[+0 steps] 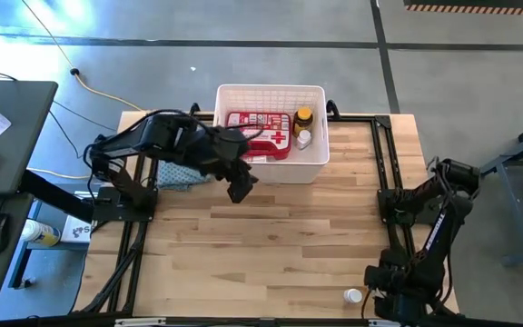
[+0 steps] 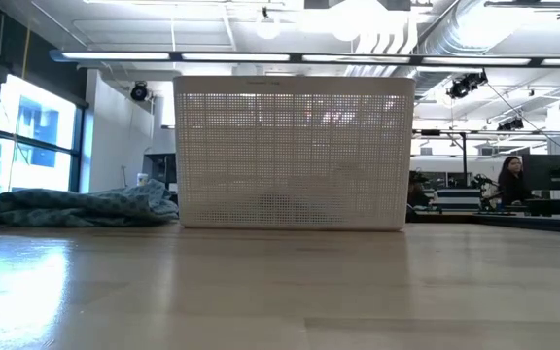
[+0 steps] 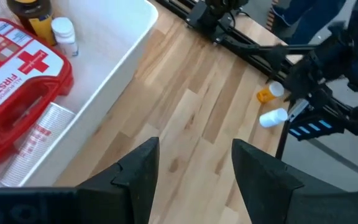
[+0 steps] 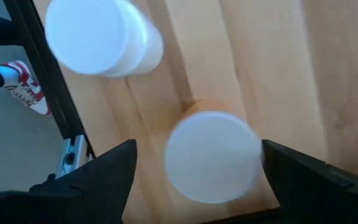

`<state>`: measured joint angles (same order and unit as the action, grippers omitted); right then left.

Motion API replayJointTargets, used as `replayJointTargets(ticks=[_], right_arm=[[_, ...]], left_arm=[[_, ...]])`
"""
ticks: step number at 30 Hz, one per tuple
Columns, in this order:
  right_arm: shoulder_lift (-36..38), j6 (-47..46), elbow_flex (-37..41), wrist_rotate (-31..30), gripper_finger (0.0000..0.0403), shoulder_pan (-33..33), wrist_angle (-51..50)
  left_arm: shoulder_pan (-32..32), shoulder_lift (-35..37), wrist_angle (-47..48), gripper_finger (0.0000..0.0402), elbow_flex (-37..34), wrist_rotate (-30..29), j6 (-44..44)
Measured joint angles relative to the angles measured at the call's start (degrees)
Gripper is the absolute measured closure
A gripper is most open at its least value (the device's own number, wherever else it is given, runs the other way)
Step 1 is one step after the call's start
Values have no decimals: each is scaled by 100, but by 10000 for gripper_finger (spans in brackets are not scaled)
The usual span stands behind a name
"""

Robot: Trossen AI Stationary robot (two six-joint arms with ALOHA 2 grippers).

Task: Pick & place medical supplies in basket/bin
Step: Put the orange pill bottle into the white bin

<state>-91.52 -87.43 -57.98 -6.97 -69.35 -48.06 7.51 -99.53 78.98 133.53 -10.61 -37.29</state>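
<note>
The white slotted basket (image 1: 316, 154) (image 2: 295, 151) stands at the table's far middle. In it lie the red first-aid case (image 1: 260, 132) (image 3: 14, 87), an amber yellow-capped bottle (image 1: 303, 118) and a small white bottle (image 1: 304, 139) (image 3: 64, 34). My left gripper (image 1: 241, 189) (image 3: 194, 168) is open and hovers over bare wood just in front of the basket's near wall. My right gripper (image 1: 377, 289) (image 4: 197, 149) is open at the table's near right corner. Its fingers stand on either side of a white-capped orange bottle (image 4: 211, 157), and a second white bottle (image 1: 353, 295) (image 4: 101, 37) lies beside it.
A blue patterned cloth (image 1: 180, 174) (image 2: 86, 206) lies left of the basket, under the left arm. Black rails (image 1: 384, 154) run along the table's sides. Bare wood (image 1: 271, 245) fills the middle and near part of the table. A person (image 2: 511, 180) sits far off in the room.
</note>
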Motion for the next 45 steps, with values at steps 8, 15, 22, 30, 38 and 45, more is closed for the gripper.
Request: replayJointTargets(ticks=[8, 15, 22, 30, 38, 45], right_arm=[[-226, -166, 0, 136, 73, -2, 48], [-226, -169, 0, 39, 73, -2, -30], [-226, -168, 0, -1, 85, 65, -113], [-226, -109, 0, -117, 138, 242, -111], [-226, -82, 0, 169, 201, 272, -100], [-224, -82, 0, 334, 206, 272, -94]], left_arm=[[-242, 0, -2, 170, 0, 285, 128], [-242, 0, -4, 170, 0, 302, 118], [-225, 0, -6, 170, 0, 308, 105], [-225, 2, -202, 170, 0, 313, 105], [-225, 2, -126, 170, 0, 355, 156], [-225, 2, -122, 170, 0, 393, 254]])
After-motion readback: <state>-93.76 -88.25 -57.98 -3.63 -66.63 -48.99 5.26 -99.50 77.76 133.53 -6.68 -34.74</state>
